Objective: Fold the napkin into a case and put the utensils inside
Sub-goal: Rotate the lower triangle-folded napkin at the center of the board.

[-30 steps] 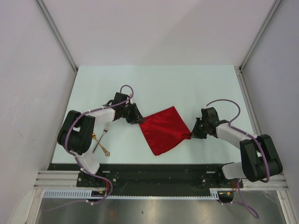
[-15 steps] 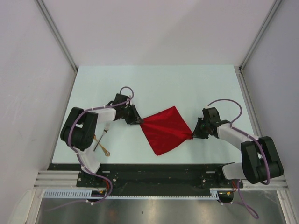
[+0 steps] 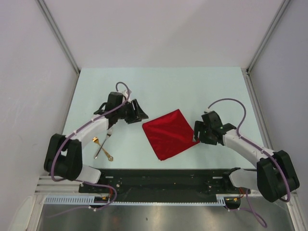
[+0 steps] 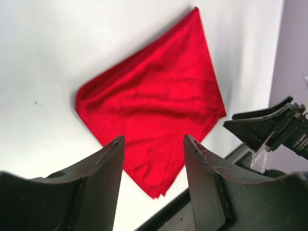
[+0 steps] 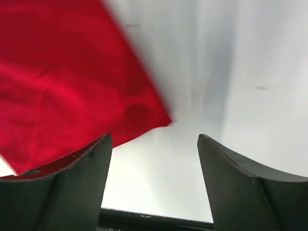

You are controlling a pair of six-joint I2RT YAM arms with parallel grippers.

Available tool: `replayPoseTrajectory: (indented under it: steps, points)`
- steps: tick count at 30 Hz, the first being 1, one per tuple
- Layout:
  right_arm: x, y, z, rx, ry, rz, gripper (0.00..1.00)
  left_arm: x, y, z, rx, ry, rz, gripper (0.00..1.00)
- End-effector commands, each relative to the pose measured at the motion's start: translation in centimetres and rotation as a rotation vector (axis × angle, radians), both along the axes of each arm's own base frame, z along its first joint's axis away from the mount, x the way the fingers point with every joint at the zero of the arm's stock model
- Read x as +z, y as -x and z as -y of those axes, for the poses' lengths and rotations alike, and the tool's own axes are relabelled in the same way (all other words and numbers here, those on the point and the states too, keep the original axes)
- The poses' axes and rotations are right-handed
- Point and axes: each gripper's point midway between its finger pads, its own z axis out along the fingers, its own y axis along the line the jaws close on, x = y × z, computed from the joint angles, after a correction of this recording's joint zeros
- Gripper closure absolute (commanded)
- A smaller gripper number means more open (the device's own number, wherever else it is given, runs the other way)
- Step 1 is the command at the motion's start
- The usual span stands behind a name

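1. Top external view: half a second earlier the left gripper [image 3: 140,114] and the right gripper [image 3: 196,134] each sat on an opposite corner of the napkin [image 3: 168,134]. By this moment the left one had pulled back up and away from the left corner, and its arm had swung wide. The right one remained just beside the right corner. The napkin lay flat as a red diamond near the middle of the table [image 3: 192,86]. The utensils [image 3: 102,146] rested untouched well to its left, near the left arm.

2. Left wrist view: the left gripper [image 4: 153,138] stood spread with nothing between its fingers [image 4: 103,183]. It looked down on the whole napkin [image 4: 154,115] from above. Stacked edges at the cloth's near corner suggested it was already folded over. The right gripper [image 4: 269,126] showed just beside the right corner.

3. Right wrist view: the right gripper [image 5: 154,137] was also released, and its fingers [image 5: 240,187] framed bare table. The napkin's [image 5: 62,82] corner lay free just ahead of them.

4. Judged from this, both arms had let go after a fold or a smoothing pull. More folding or the fetching of the cutlery was still to come.
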Motion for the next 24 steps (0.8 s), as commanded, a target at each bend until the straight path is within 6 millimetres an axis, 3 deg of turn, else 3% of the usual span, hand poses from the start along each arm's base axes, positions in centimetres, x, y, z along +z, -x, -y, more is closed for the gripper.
replayPoseTrajectory:
  steps: [1,3,4,6,8,9,10,13,16,24]
  points:
    - [3.6,-0.3,-3.4,0.174,0.141,0.123,0.21,1.7,2.4,-0.4,-0.017,0.042,0.026,0.43]
    - [4.5,-0.3,-5.1,0.239,0.188,0.148,0.21,1.4,3.3,-1.0,0.002,0.031,0.019,0.44]
    - [4.7,0.9,-7.3,0.338,0.198,0.167,0.2,2.2,3.5,-1.4,0.02,0.025,0.045,0.45]
    - [5.6,1.4,-10.3,0.435,0.189,0.205,0.21,2.1,3.8,-3.0,0.087,-0.035,0.045,0.46]
    - [4.9,3.3,-13.5,0.552,0.181,0.19,0.22,3.2,4.3,-4.3,0.14,-0.064,0.067,0.46]
    - [5.6,3.4,-15.3,0.581,0.149,0.209,0.26,3.5,4.3,-4.9,0.173,-0.077,0.075,0.46]
    - [4.6,3.9,-16.3,0.615,0.156,0.186,0.28,4.5,4.2,-5.8,0.218,-0.092,0.112,0.46]
    - [4.0,5.3,-19.6,0.699,0.139,0.167,0.41,5.1,4.6,-7.3,0.283,-0.123,0.125,0.44]
    - [3.7,5.9,-21.6,0.749,0.138,0.17,0.5,5.5,5.0,-7.9,0.297,-0.123,0.136,0.43]
    - [1.0,7.4,-23.0,0.84,0.168,0.122,0.43,4.1,5.8,-7.5,0.264,-0.1,0.1,0.44]
